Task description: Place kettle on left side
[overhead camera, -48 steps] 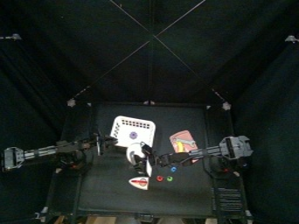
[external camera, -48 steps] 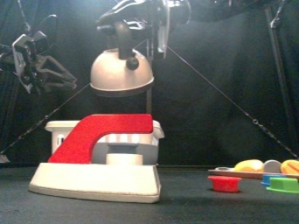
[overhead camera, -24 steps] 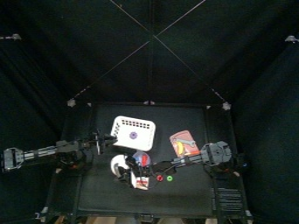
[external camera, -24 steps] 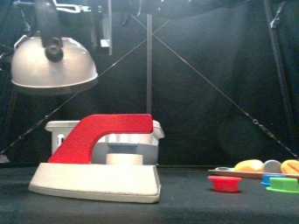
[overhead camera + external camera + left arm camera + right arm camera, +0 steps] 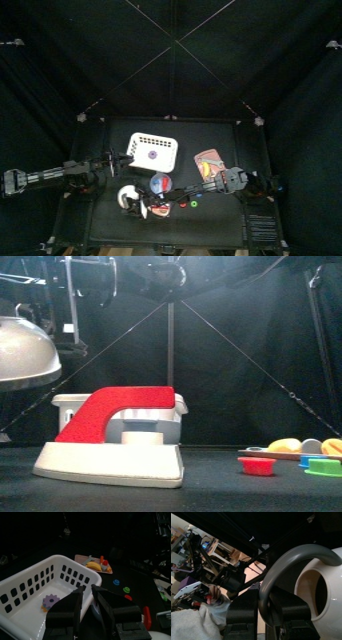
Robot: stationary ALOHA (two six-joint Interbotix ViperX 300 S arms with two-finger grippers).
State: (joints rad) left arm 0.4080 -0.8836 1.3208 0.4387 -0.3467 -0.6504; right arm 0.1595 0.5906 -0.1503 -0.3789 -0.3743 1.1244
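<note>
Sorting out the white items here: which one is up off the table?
The kettle, hanging in the air from the right pincer by its dark handle; the white basket and the red-and-white iron rest on the table.

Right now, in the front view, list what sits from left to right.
Kettle held up in the air at the left edge → white-and-red toy iron with the white basket behind it → red cup → tray of toy food at the right edge.
</note>
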